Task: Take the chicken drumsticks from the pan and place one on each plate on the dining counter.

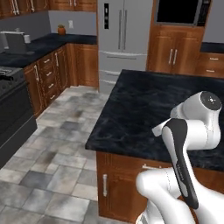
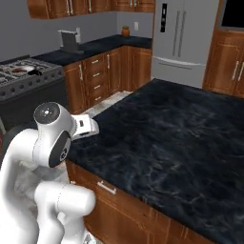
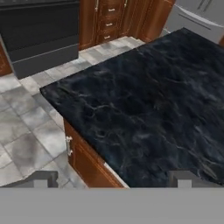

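Gripper [image 3: 113, 178] status: in the hand view we see its two dark finger tips rising far apart at the bottom edge, one at the left [image 3: 41, 178] and one at the right [image 3: 186, 178], with nothing between them. The jaws stand wide and hold nothing.

We locate the gripper above the near corner of the dining counter [image 3: 148, 100], over the black marbled top and its brown wooden cabinet front [image 3: 85, 159]. The stretch of stone in sight below the hand is bare.

In the right base view we find the stove [image 2: 28, 76] at the far left, beyond a strip of tiled floor. On its burners sits a pale round shape with a dark reddish patch, which we take for the pan [image 2: 25, 69] with a drumstick in it; at this size we cannot tell more. The pan lies well apart from the dining counter [image 2: 162, 138].

In the left base view the white arm [image 1: 188, 144] folds over the counter's near edge [image 1: 131, 146]. A steel refrigerator [image 1: 122, 39] stands behind the island, and a coffee machine rests on the wall counter at the left.
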